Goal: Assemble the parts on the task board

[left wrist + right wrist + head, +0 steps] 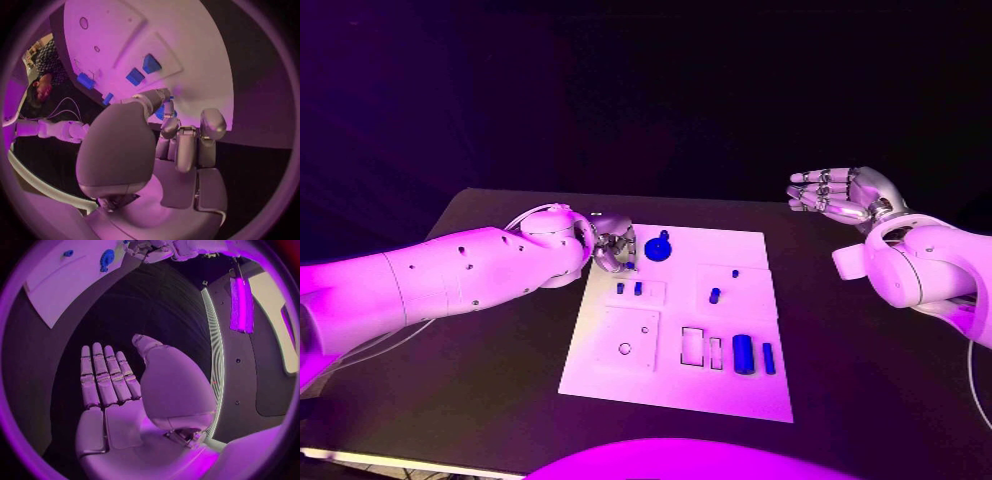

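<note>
The head camera looks obliquely down across the worktop (473,400) and whole task board (678,385), while each wrist fisheye sits close behind its own robot hand, both catching that same board's far corner.

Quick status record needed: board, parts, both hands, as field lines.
board: white rectangular task board mid-table on the black table
parts: round blue part at the far edge; small blue pieces near the right side
left robot hand: left hand at the board's far left corner, fingers curled beside the round part; grip unclear
right robot hand: right hand raised off the board, fingers apart, holding nothing
</note>
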{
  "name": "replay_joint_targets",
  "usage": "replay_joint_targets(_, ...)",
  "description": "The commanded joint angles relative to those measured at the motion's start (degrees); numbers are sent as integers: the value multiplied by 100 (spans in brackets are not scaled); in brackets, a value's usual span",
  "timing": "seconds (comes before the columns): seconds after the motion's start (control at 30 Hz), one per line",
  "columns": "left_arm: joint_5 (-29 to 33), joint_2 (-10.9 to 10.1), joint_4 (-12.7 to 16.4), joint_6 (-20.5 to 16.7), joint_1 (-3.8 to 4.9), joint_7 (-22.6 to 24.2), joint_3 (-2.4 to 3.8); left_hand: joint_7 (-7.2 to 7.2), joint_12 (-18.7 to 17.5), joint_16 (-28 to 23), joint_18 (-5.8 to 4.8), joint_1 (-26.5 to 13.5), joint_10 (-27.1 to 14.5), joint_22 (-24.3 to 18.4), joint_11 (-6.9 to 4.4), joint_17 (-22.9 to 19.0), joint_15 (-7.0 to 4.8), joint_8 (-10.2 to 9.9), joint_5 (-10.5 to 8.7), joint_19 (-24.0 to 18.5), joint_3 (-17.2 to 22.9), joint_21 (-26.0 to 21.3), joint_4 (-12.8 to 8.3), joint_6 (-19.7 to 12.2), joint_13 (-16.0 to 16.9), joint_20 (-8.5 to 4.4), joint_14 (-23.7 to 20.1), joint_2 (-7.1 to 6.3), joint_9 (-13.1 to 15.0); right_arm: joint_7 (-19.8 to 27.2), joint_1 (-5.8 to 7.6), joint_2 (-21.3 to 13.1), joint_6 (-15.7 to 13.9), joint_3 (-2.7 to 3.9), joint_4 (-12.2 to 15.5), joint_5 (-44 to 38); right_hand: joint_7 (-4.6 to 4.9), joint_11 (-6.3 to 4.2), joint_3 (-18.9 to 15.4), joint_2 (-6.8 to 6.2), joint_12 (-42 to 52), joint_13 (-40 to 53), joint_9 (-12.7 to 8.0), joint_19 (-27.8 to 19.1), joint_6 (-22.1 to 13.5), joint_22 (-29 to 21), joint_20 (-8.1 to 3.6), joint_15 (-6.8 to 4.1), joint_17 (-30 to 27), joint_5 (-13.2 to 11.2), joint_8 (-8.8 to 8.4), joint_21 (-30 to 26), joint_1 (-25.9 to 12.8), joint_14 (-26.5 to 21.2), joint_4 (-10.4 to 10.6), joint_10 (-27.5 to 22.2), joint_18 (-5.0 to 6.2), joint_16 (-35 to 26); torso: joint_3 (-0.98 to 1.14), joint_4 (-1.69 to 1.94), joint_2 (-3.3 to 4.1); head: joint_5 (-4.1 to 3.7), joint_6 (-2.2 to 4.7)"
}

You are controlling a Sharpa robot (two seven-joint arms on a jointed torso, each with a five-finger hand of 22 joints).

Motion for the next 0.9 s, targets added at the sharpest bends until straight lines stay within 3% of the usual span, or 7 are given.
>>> replay_joint_targets(0.03, -32, -2, 33, -130, 4, 29, 3, -6, -3, 24, -52, -22, 35, 5, -8, 669, -41, 15, 13, 39, 40, 24, 7, 41, 12, -2, 234, 55, 1, 65, -2, 2, 54, 1, 5, -23, 444, -5, -5, 38, -14, 0, -6, 8, 37, -6, -3, 3, -6, -15, -37, 22, -8, 45, -6, 28, -13, -19, -1, -2, 2, 5, 4)
replay_joint_targets(0.9, -49, -14, 2, 77, 3, -19, 7, -5, -13, 23, -54, -17, 22, 14, -9, 678, -42, 16, 15, 47, 54, 30, -2, 44, -12, -5, 238, 61, 9, 62, -2, 2, 65, 1, -1, -24, 444, -5, -6, 36, -15, -1, -9, 3, 44, -18, -3, 4, -16, -15, -41, 22, -13, 44, -9, 27, -14, -20, 0, 2, 0, 4, -20)
